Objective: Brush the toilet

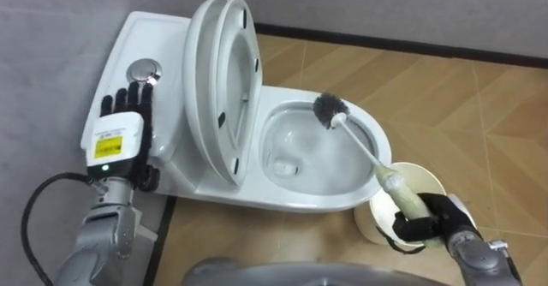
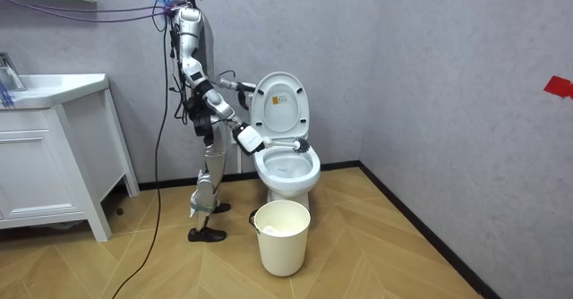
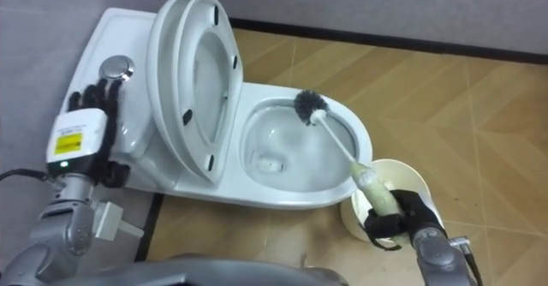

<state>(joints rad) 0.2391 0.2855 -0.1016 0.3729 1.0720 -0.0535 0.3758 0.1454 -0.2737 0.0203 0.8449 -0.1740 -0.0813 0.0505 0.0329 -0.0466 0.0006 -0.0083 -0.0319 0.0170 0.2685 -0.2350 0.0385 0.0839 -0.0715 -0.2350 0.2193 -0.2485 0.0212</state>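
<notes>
The right robot hand (image 1: 425, 222) sits low at the right, its dark fingers curled round the pale grip of the toilet brush (image 1: 360, 140) and clamped on it. From that fist the thin white shaft runs up and to the left across the near right rim of the toilet bowl (image 1: 291, 199). It ends in the dark bristle head (image 1: 330, 109), which is held in the air above the bowl, over its far rim. Directly below the hand stands a cream bucket (image 1: 432, 179) on the wood-patterned floor, just beside the bowl's front.

The left robot hand (image 1: 120, 123) has its fingers straight and holds nothing. It lies over the top of the tank (image 1: 145, 29), fingertips just beside the round flush button (image 1: 143, 68). Between the two hands the seat (image 1: 224, 89) is tipped upright with the lid behind it, so the bowl is open.

The step in hand looks like bringing the brush over the bowl — the head is above it, not yet in it or against the porcelain. The next move would call for lowering the bristles into the bowl and sweeping them round the inner wall and down toward the water, turning at the wrist while keeping the grip firm so the long shaft does not swing. In the room view the robot stands upright beside the toilet, on the room view's left.
</notes>
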